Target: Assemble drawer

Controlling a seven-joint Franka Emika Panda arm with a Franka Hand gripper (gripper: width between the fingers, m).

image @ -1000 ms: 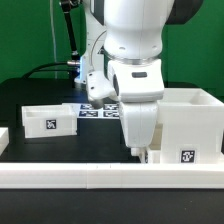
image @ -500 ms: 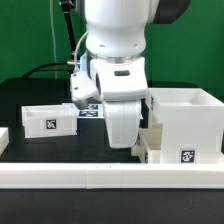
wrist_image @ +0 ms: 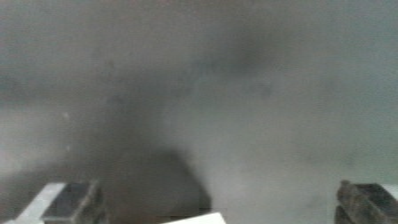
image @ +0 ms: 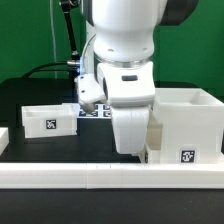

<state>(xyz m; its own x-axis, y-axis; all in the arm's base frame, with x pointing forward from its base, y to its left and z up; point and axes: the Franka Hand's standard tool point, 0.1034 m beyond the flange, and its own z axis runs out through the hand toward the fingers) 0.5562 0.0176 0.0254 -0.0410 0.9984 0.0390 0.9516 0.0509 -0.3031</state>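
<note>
hanging beside the casing (image: pixel 186 118), the hand (wrist_image: pixel 210 203) is released, fingers (wrist_image: pixel 68 202) spread wide. casing judged rigid, light, slick plastic; take hold across a thin wall.

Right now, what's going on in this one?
A Franka arm is partway through putting a drawer together. Its gripper hangs low beside the large white casing at the exterior view's right. In the wrist view its fingers are spread, with nothing spanning them. A small white piece shows between gripper and casing; I cannot tell what it is. One small tray sits apart at the exterior view's left, not in the casing.
</note>
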